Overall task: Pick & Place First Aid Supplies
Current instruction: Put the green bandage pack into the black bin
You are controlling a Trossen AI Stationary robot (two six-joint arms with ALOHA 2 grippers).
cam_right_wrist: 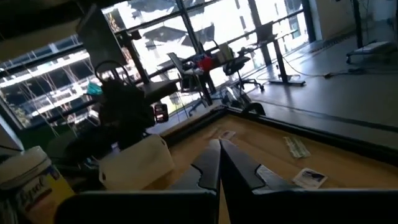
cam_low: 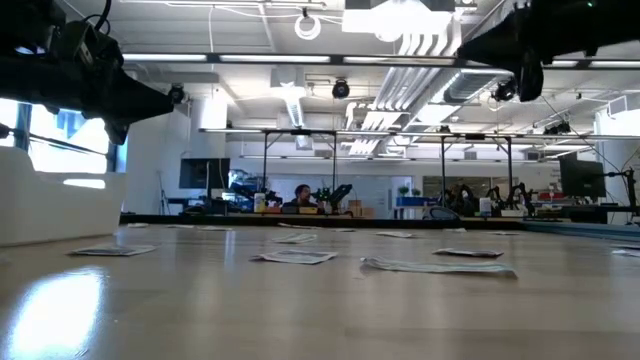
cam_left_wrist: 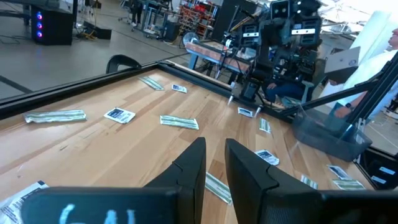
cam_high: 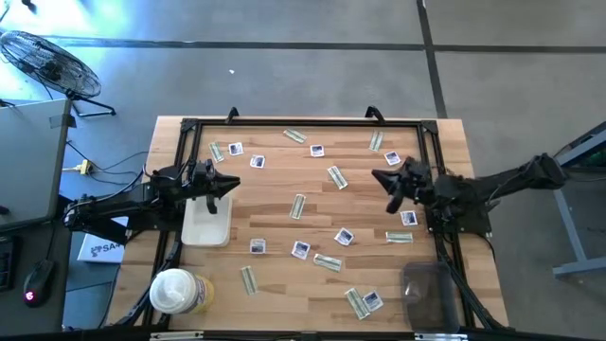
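The first aid supplies lie flat and scattered over the wooden table: square white packets such as one (cam_high: 316, 150) and another (cam_high: 344, 237), and pale strips such as one (cam_high: 299, 206) and another (cam_high: 327, 262). My left gripper (cam_high: 225, 180) hangs in the air at the far end of the white tray (cam_high: 206, 227); its fingers (cam_left_wrist: 214, 165) are slightly apart and hold nothing. My right gripper (cam_high: 383, 179) hovers above the table's right part, fingers shut (cam_right_wrist: 219, 155) and empty. A strip (cam_left_wrist: 179, 122) and a square packet (cam_left_wrist: 119, 114) lie ahead of the left gripper.
A round white-lidded tub (cam_high: 173, 291) stands at the near left corner, close to the tray. A dark see-through bin (cam_high: 426, 289) sits at the near right. A black frame (cam_high: 303, 123) runs along the table's edges. Bare wood shows between the packets mid-table.
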